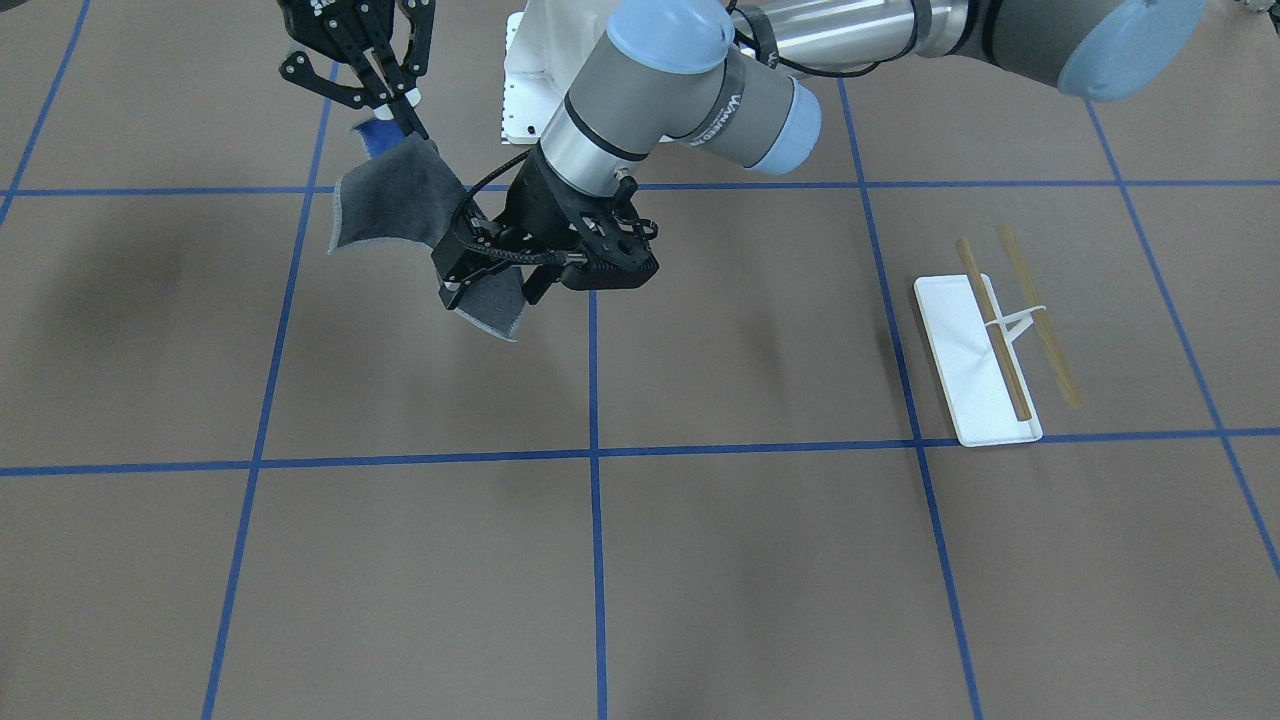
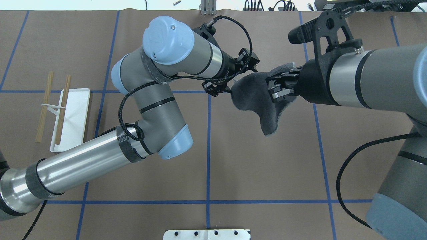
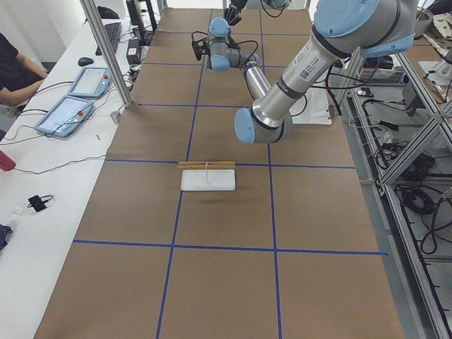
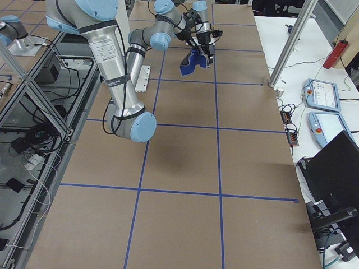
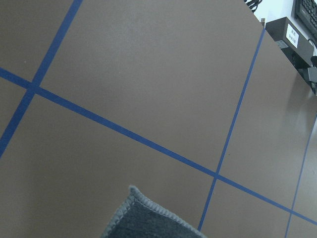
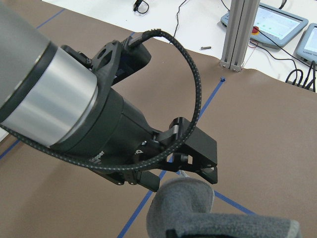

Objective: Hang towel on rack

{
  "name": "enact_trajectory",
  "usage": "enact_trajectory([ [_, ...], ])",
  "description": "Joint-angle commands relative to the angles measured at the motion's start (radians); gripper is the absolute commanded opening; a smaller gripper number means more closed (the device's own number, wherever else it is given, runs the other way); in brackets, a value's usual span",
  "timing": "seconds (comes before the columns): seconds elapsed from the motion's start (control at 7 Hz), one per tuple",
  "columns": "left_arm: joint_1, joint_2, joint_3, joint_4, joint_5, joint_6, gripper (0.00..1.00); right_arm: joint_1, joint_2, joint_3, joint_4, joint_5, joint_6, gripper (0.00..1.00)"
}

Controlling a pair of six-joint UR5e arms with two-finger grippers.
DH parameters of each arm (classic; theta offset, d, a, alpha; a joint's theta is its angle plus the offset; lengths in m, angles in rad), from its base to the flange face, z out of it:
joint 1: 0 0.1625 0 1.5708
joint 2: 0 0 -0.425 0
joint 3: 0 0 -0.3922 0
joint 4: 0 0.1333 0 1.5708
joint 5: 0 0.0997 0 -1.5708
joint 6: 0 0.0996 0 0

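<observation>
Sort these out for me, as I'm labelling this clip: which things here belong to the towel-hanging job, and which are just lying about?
Job: towel; rack; right gripper, pinching the towel.
Lying about: teach pendants; red bottle; computer mouse.

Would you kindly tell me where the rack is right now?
In the overhead view the rack stands far left on the table, the robot's left side, beside a blue tape line and far from the towel.
</observation>
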Motion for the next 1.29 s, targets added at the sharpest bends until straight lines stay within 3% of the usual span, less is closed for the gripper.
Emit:
enact_trajectory([
  [0.0,-0.001,-0.006,0.004,-0.002,0.000,-0.013,0.39,0.000,0.001,0.001,0.000,0.000,0.000,0.00],
  [0.14,-0.003,-0.006,0.004,-0.003,-0.001,-0.015,0.00,0.000,-0.001,0.003,-0.002,0.000,0.000,0.00],
  [0.86,-0.041,-0.011,0.006,-0.005,-0.004,-0.079,0.00,-0.002,-0.019,0.015,-0.002,0.008,0.000,0.00],
  [1.0,-0.067,-0.018,0.006,-0.008,-0.012,-0.096,0.00,-0.005,-0.047,0.024,-0.011,0.014,0.000,0.99],
  [1.14,-0.090,-0.018,0.004,-0.011,-0.030,-0.108,0.00,-0.003,-0.108,0.106,-0.073,0.041,0.003,1.00],
])
